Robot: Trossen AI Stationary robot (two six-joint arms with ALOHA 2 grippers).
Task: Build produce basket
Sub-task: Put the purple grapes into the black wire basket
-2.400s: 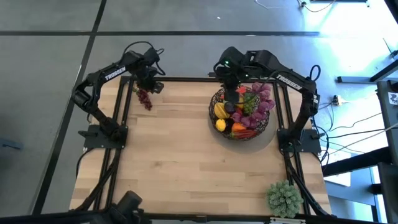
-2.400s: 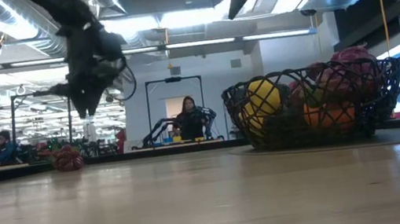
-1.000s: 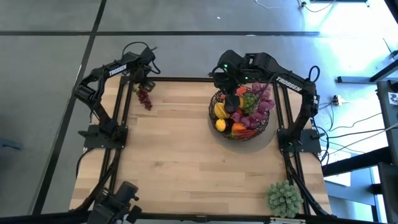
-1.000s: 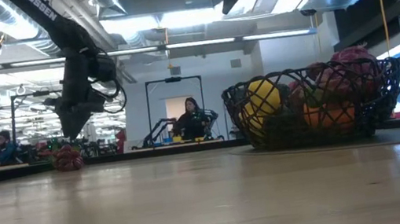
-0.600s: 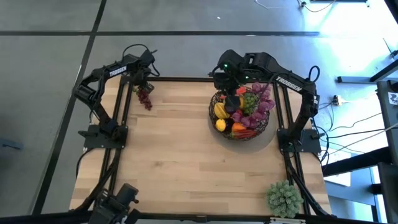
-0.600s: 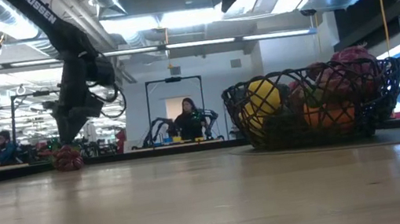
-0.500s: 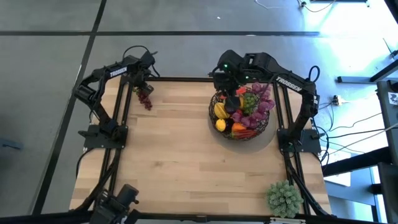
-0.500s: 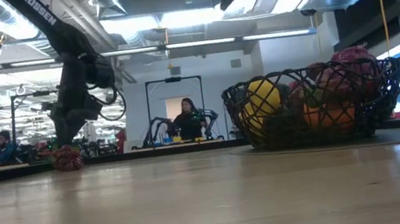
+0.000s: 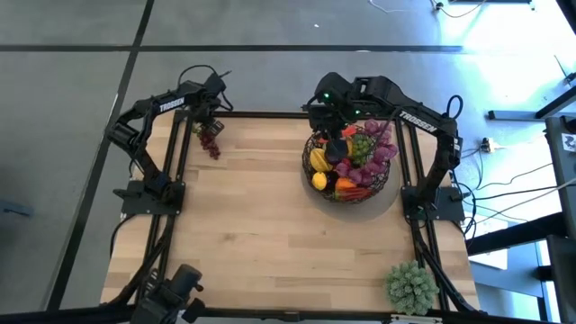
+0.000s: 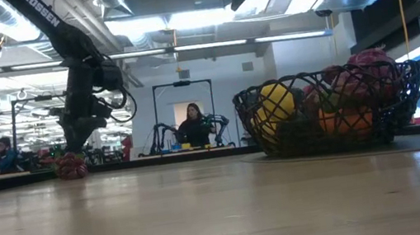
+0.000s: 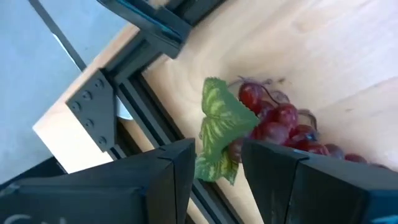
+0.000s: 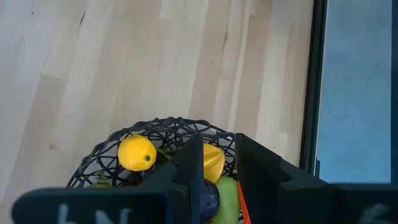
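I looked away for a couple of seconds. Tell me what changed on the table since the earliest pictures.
The left gripper has drawn back from over the wood toward the table's far left edge and come down over the bunch of dark red grapes with a green leaf, its fingers straddling the leaf, not yet closed on it. The right gripper has moved only slightly, staying over the round dark wire basket. Grapes and basket have not moved.

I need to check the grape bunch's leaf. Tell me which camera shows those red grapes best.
The left wrist view: the red grapes and their green leaf fill it, between the left gripper fingers. The high view shows a small dark cluster; the low view a distant red lump; the right wrist view, nothing.
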